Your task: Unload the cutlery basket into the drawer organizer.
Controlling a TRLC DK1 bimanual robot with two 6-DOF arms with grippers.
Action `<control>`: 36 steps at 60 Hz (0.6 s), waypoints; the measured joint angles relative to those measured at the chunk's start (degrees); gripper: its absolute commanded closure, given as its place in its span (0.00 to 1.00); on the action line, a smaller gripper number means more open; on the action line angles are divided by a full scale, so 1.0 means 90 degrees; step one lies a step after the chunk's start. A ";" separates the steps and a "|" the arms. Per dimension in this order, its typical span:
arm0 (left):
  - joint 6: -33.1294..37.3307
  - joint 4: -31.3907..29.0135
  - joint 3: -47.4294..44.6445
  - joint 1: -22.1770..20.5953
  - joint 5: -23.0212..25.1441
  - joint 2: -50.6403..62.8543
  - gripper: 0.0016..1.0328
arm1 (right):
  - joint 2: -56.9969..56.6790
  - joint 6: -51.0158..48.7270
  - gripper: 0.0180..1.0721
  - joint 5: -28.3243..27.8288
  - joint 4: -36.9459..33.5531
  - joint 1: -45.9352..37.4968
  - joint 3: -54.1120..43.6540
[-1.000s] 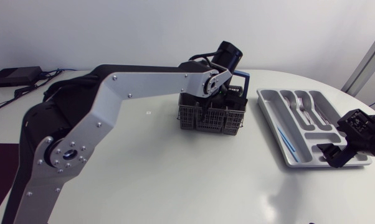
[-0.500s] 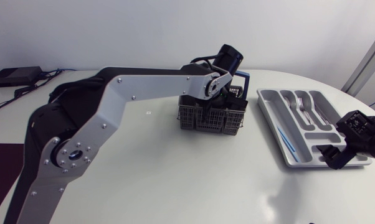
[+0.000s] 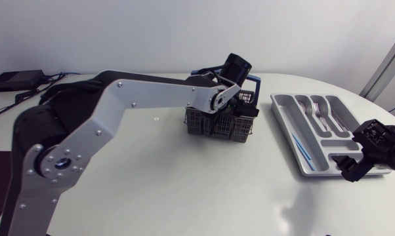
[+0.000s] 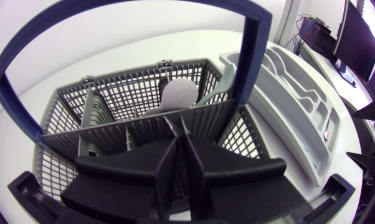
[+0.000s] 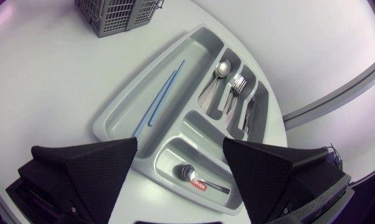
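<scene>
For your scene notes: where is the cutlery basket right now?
Head view: the cutlery basket sits mid-table under the left arm's wrist, just left of the drawer organizer.

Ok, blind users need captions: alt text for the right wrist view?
Open right gripper above a grey drawer organizer holding blue sticks, a spoon, forks and a small spoon; the cutlery basket stands beyond it.

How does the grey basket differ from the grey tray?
The basket is dark mesh, tall, with a blue hoop handle; the tray is pale, solid, shallow and has none. The left gripper is down inside the basket; the right gripper hangs open above the tray. Both have compartments holding cutlery.
</scene>
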 measured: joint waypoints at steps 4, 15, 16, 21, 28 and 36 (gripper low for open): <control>0.0005 0.0471 -0.0629 -0.0002 0.0007 -0.0338 0.93 | -0.0036 0.0019 0.06 0.0015 -0.0002 0.0053 -0.0034; 0.0078 0.2210 -0.2475 -0.0158 -0.0034 -0.1464 0.93 | -0.0187 0.0141 0.06 0.0068 -0.0046 0.0214 -0.0092; 0.0080 0.2300 -0.2574 -0.0172 -0.0051 -0.1542 0.93 | -0.0202 0.0141 0.06 0.0087 -0.0049 0.0226 -0.0095; 0.0126 0.2676 -0.2973 -0.0238 -0.0056 -0.1933 0.93 | -0.0325 0.0163 0.06 0.0141 -0.0056 0.0335 -0.0141; 0.0202 0.2919 -0.3240 -0.0255 -0.0046 -0.2475 0.93 | -0.0595 0.0318 0.06 0.0219 -0.0182 0.0583 -0.0199; 0.0221 0.2951 -0.3330 -0.0284 0.0338 -0.3116 0.93 | -0.0952 0.0622 0.06 0.0262 -0.0437 0.0967 -0.0197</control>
